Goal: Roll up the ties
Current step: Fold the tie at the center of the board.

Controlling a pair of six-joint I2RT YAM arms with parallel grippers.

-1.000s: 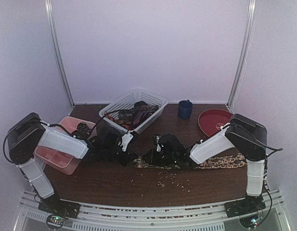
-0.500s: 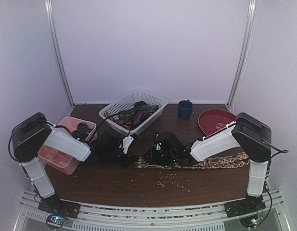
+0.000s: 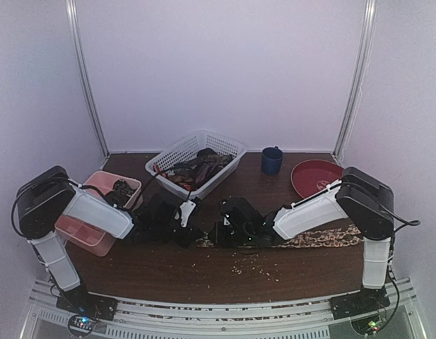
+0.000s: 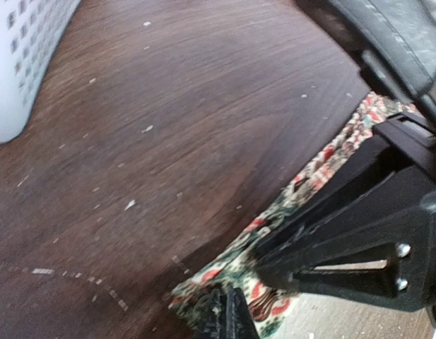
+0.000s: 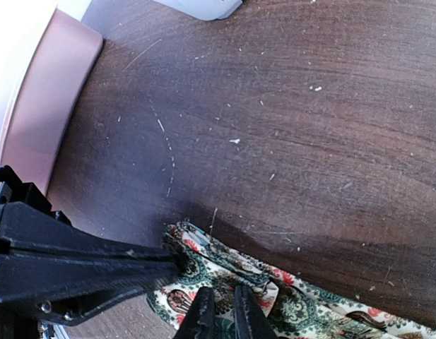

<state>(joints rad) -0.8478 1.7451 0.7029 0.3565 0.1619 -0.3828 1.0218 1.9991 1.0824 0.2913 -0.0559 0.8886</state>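
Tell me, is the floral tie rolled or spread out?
Mostly spread: the tie lies stretched across the table, only one end bunched.

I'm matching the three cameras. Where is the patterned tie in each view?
Top external: patterned tie lies flat along the table, right of centre.
Left wrist: patterned tie runs from bottom centre up to the right.
Right wrist: patterned tie along the bottom edge, centre to right.
Shared landmark: the crumb-flecked dark table.

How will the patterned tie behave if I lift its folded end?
Probably floppy: the patterned tie bunches into soft folds at its end. Likely light, since it lies thin and flat along the table. The loose length would probably sag and trail rather than lift stiffly.
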